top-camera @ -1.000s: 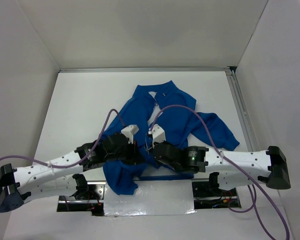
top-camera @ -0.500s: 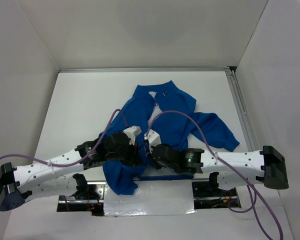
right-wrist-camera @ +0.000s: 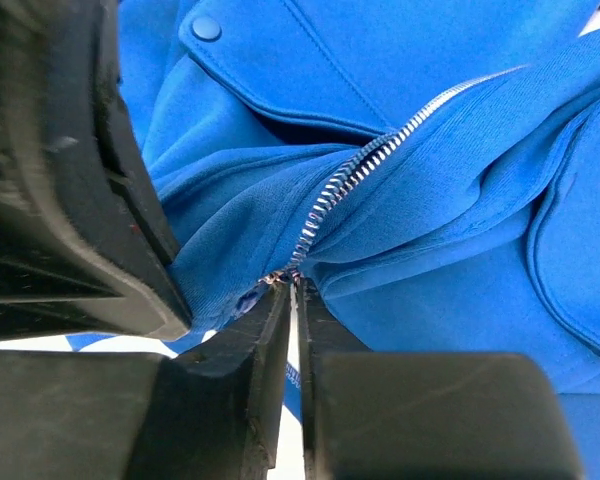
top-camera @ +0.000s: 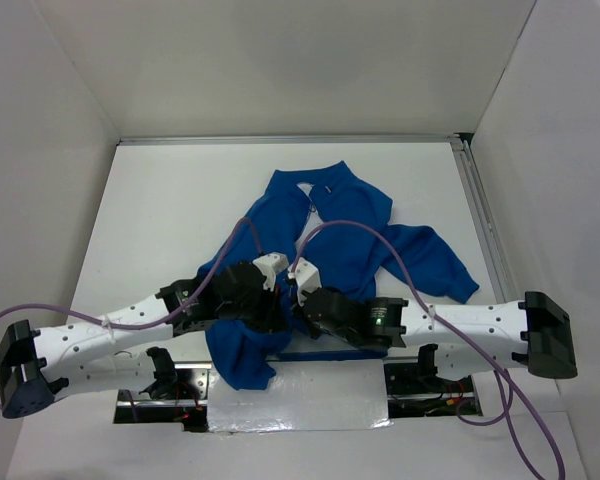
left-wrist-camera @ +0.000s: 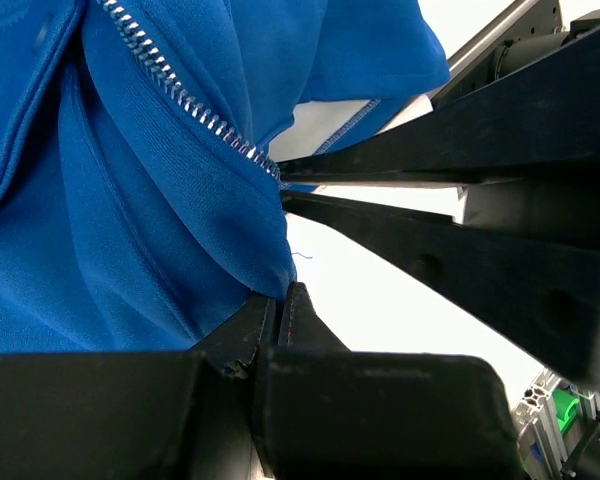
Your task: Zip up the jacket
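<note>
Soft matt ribbed cloth jacket [top-camera: 340, 200], shiny metal zipper teeth [left-wrist-camera: 195, 110], matt black plastic left claw [left-wrist-camera: 283, 295], smooth white table [top-camera: 160, 220]

The top view is bright and evenly lit, with only soft shadows on the white worktop [top-camera: 150, 220] beside the jacket [top-camera: 350, 225]. The metal plate [top-camera: 300, 395] at the near edge gives some glare. In the wrist views the zipper teeth [left-wrist-camera: 180, 98] are sharp, but the black left end effector [left-wrist-camera: 280, 300] and right end effector [right-wrist-camera: 293, 292] look dark and out of focus.

The jacket [top-camera: 350, 230] is royal blue, with a zipper [left-wrist-camera: 185, 100] of pale silver teeth. The left arm [top-camera: 90, 345] and the right arm [top-camera: 470, 320] are white with black joints. Their cables [top-camera: 395, 243] are purple.
</note>
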`<action>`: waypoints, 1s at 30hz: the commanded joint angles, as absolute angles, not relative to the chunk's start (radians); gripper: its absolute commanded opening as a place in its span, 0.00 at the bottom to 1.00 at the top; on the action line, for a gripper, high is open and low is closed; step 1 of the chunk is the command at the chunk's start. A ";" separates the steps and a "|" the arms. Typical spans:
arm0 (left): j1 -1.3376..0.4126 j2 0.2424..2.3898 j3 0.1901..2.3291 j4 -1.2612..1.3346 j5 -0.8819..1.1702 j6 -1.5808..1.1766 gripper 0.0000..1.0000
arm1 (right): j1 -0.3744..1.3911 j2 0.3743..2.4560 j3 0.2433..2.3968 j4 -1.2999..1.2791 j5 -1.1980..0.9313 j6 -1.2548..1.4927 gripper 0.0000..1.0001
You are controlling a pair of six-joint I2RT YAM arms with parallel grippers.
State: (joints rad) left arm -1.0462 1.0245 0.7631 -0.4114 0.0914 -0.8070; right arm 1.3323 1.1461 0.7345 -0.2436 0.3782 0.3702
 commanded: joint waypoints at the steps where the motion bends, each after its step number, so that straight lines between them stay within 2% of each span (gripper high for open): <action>1: -1.054 1.026 0.813 -0.403 0.123 -0.775 0.00 | 1.330 1.158 0.721 -0.152 0.397 0.364 0.13; 7: -1.052 1.014 0.813 -0.393 0.140 -0.765 0.00 | 1.330 1.154 0.710 -0.130 0.417 0.371 0.14; 11: -1.054 1.009 0.807 -0.397 0.135 -0.769 0.00 | 1.331 1.126 0.677 -0.097 0.433 0.365 0.00; 14: -1.052 1.017 0.813 -0.426 0.118 -0.784 0.00 | 1.330 1.071 0.661 -0.083 0.437 0.364 0.00; 19: -1.052 1.038 0.862 -0.494 0.051 -0.816 0.00 | 1.331 1.049 0.730 -0.239 0.451 0.399 0.00; 22: -1.054 1.042 0.905 -0.522 0.008 -0.801 0.17 | 1.330 1.084 0.785 -0.331 0.430 0.420 0.00; 23: -1.052 1.043 0.925 -0.520 0.006 -0.789 0.31 | 1.330 1.092 0.808 -0.363 0.410 0.422 0.00; 24: -1.054 1.043 0.933 -0.517 0.005 -0.776 0.36 | 1.330 1.101 0.818 -0.373 0.402 0.426 0.00; 25: -1.052 1.043 0.940 -0.515 0.006 -0.741 0.49 | 1.330 1.111 0.837 -0.392 0.388 0.428 0.00; 27: -1.054 1.052 0.969 -0.532 0.005 -0.698 0.62 | 1.331 1.121 0.860 -0.419 0.383 0.437 0.00; 28: -1.054 1.055 0.982 -0.546 0.006 -0.684 0.74 | 1.330 1.121 0.885 -0.434 0.380 0.437 0.00; 30: -1.054 1.068 1.008 -0.587 -0.030 -0.635 0.92 | 1.324 1.124 0.913 -0.474 0.365 0.449 0.00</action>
State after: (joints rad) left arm -1.0481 1.0508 0.9489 -0.5476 0.0147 -0.7212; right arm 1.3304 1.1213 0.8341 -0.3912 0.3874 0.4263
